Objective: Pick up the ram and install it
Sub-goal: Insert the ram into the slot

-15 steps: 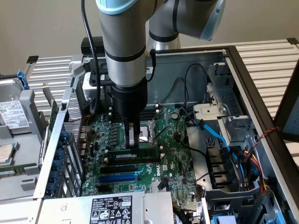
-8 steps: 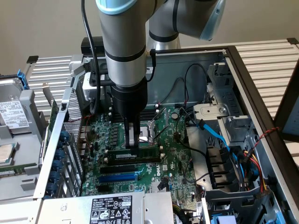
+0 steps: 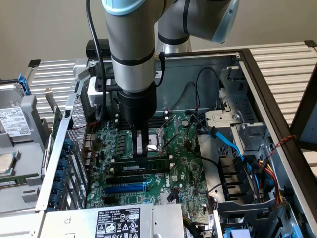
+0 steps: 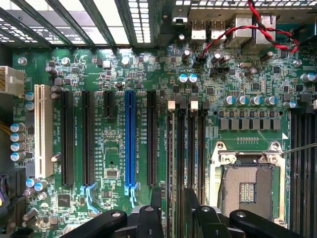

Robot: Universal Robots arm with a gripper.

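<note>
Ram (image 3: 159,163) stands on edge mid-board (image 3: 194,171), directly under gripper (image 3: 142,157), long axis parallel to blue slot (image 3: 126,188). Jaws are apart, astride the ram. It's unclear whether a pad touches it.

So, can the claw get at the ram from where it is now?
Likely yes: the claw hangs right at the ram, which stands on edge on the motherboard, with nothing between them.

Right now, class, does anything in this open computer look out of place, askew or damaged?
The processor socket stands bare, nothing fitted over it, and a red-and-black twisted wire trails loose across the rear ports. The ram sits straight, not askew, below the end effector. Nothing looks cracked or spilled.
</note>
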